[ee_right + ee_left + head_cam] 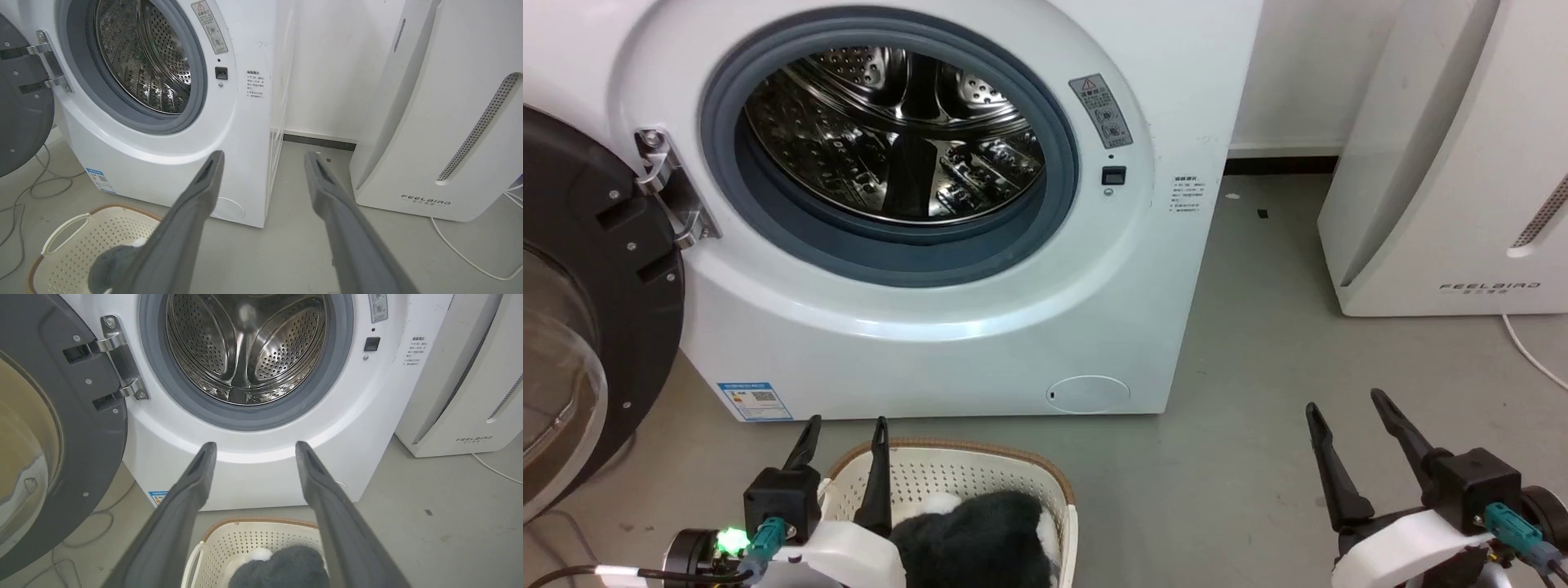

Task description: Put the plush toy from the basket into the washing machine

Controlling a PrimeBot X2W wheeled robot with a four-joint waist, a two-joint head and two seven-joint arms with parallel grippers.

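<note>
Nothing is done yet: the plush toy lies in the basket before the open, empty washing machine. The left gripper and right gripper hold nothing, jaws apart.

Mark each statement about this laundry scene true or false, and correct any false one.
1. The washing machine has its door open. True.
2. The plush toy lies inside the washing machine. False: it lies in the basket on the floor.
3. The left gripper grips the plush toy. False: its fingers are apart, holding nothing, by the basket.
4. The right gripper is open and empty. True.
5. The FEELBIRD appliance stands on the robot's left of the washing machine. False: it stands to the right.
</note>
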